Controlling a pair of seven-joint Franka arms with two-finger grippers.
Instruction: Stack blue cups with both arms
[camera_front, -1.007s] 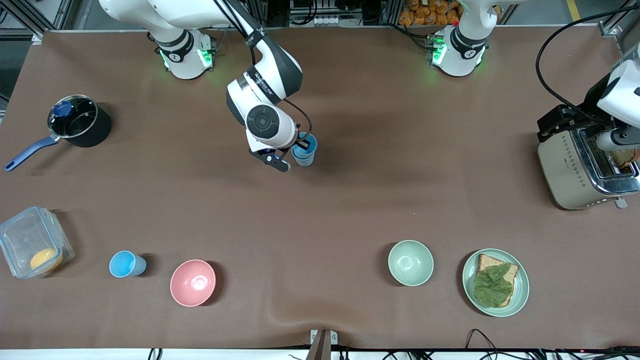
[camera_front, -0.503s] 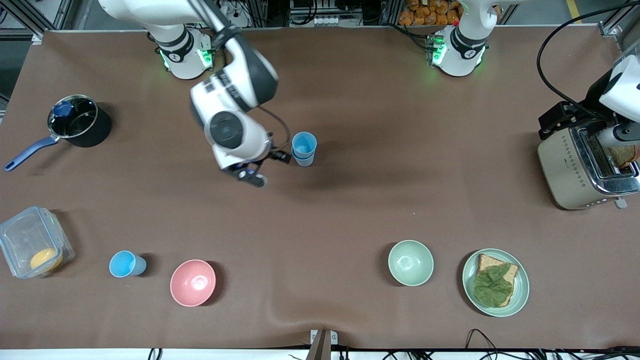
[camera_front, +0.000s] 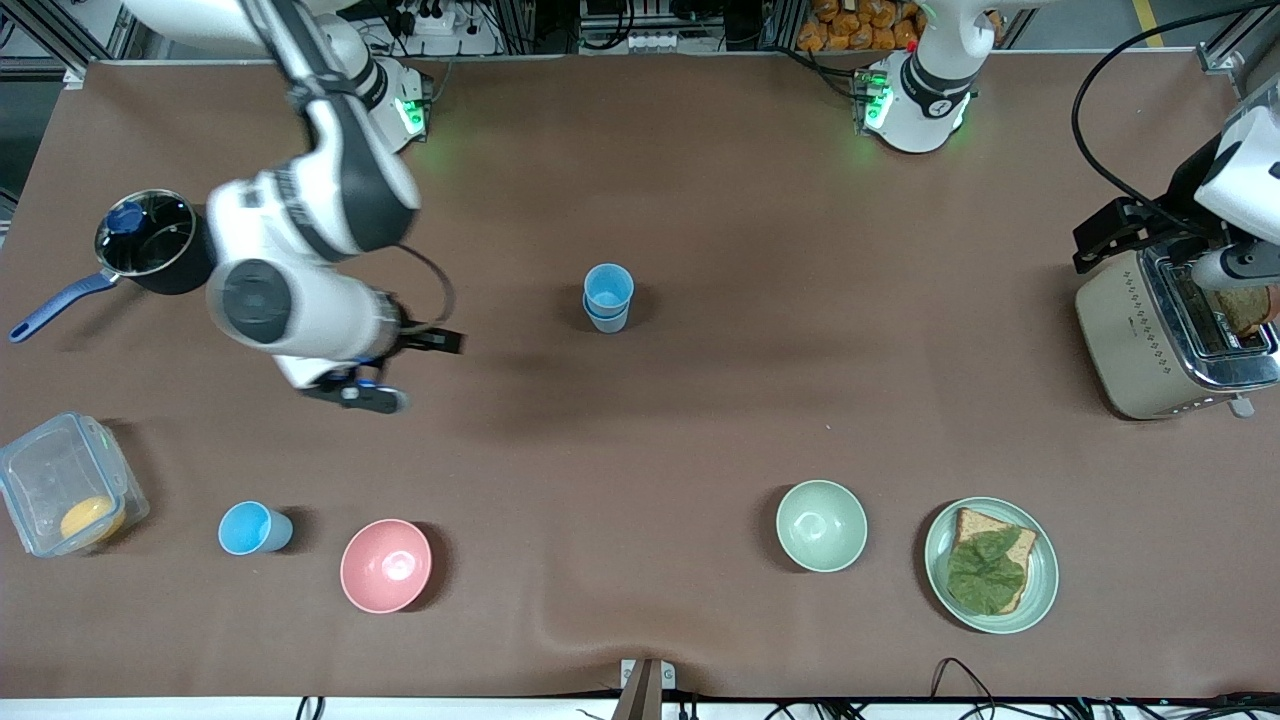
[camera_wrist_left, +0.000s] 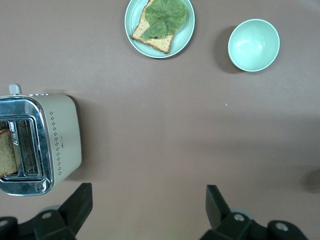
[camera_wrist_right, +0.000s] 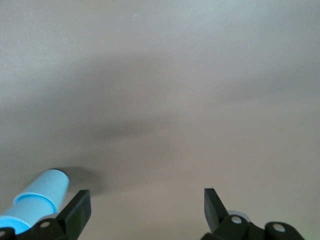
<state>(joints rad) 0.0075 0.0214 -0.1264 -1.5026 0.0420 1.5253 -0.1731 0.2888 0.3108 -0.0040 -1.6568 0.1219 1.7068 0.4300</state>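
Observation:
The two blue cups stand nested in one upright stack (camera_front: 608, 298) at the table's middle, the sky blue one in the paler one. The stack also shows in the right wrist view (camera_wrist_right: 37, 200). My right gripper (camera_front: 400, 368) is open and empty, apart from the stack, over bare table toward the right arm's end. The right wrist view shows its jaws wide apart (camera_wrist_right: 145, 197). My left gripper (camera_wrist_left: 148, 192) is open and empty, high up by the toaster (camera_front: 1165, 340).
A deeper blue cup (camera_front: 250, 527) and a pink bowl (camera_front: 385, 565) stand near the front camera. A green bowl (camera_front: 821, 525) and a plate with toast and lettuce (camera_front: 990, 565) stand toward the left arm's end. A black saucepan (camera_front: 150, 240) and a clear plastic box (camera_front: 65, 485) stand at the right arm's end.
My right gripper has drawn away from the cup stack, toward the right arm's end of the table. The stack stays in place. The left arm has barely moved.

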